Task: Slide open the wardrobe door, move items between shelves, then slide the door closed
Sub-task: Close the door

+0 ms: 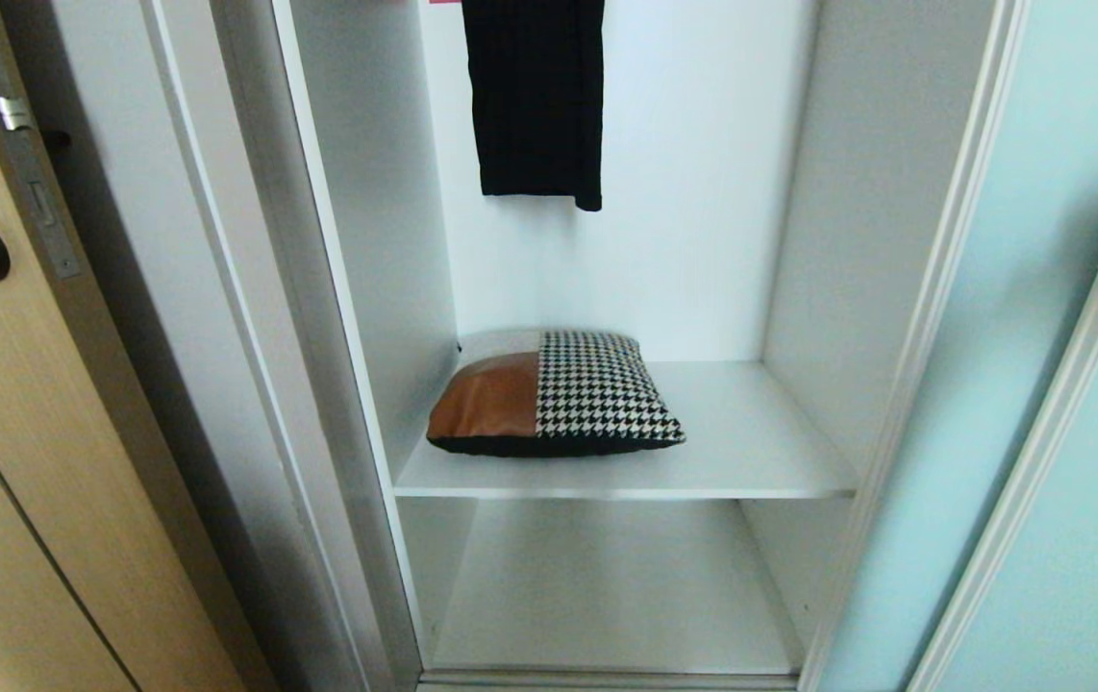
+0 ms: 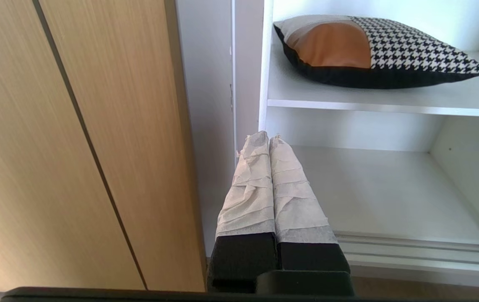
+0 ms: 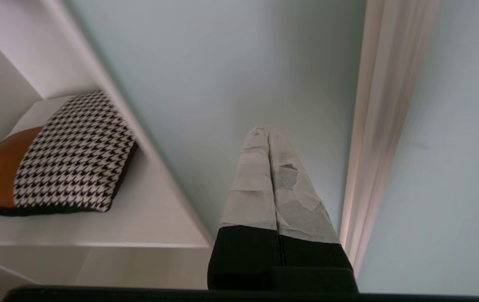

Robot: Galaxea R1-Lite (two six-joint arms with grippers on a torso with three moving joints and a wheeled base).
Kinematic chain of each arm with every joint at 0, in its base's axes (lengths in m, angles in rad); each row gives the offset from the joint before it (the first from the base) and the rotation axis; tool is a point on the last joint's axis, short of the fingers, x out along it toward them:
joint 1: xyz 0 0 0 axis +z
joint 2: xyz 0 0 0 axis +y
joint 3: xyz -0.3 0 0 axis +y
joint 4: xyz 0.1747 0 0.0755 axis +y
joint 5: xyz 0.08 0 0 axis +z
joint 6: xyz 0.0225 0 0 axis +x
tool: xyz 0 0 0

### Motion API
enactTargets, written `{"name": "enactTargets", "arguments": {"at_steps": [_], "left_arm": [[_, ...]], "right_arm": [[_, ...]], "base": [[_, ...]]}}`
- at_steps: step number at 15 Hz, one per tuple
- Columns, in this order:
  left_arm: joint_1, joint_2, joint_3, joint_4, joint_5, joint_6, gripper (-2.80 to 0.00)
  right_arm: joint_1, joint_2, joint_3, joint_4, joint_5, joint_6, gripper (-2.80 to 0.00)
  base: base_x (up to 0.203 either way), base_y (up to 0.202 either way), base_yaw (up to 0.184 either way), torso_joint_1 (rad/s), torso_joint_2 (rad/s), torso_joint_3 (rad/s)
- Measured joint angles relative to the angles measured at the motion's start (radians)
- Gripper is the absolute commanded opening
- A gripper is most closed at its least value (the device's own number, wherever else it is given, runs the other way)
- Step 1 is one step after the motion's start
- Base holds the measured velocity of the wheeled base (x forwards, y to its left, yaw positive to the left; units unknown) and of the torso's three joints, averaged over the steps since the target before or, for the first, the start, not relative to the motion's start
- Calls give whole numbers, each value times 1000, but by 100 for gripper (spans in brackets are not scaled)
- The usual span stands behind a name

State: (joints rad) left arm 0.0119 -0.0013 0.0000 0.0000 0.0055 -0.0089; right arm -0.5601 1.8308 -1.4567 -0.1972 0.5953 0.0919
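1. frosted aqua sliding door stands pushed aside to the right; wardrobe open.
2. pillow lies on upper shelf, lower shelf bare.
3. right gripper pressed shut, empty, near the door glass; left gripper shut, parked higher.
4. risk: closed fingers would shove the pillow back, not grasp it.
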Motion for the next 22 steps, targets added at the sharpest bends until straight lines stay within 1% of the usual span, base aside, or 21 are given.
{"name": "enactTargets", "arguments": {"at_steps": [2,5,7,9,13,15,17,22], "left_arm": [[0,0,0,0,0,0,-280],[0,0,0,0,0,0,-280],[0,0,0,0,0,0,-280],[0,0,0,0,0,0,-280],[0,0,0,0,0,0,-280],[0,0,0,0,0,0,-280],[0,0,0,0,0,0,-280],[0,0,0,0,0,0,-280]], "right_arm": [[-36,-40,43,-3,29,-2,-280],[-129,-88,65,-13,125,-4,-280],[-169,-88,52,-52,135,0,-280],[-184,-64,28,-74,134,2,-280],[-171,20,-67,-46,130,4,-280],[-149,61,-103,-27,96,4,-280],[-134,93,-126,-27,69,4,-280],[-122,155,-179,-27,52,20,-280]], "base": [[0,0,0,0,0,0],[0,0,0,0,0,0],[0,0,0,0,0,0],[0,0,0,0,0,0],[0,0,0,0,0,0],[0,0,0,0,0,0],[0,0,0,0,0,0],[0,0,0,0,0,0]]}}
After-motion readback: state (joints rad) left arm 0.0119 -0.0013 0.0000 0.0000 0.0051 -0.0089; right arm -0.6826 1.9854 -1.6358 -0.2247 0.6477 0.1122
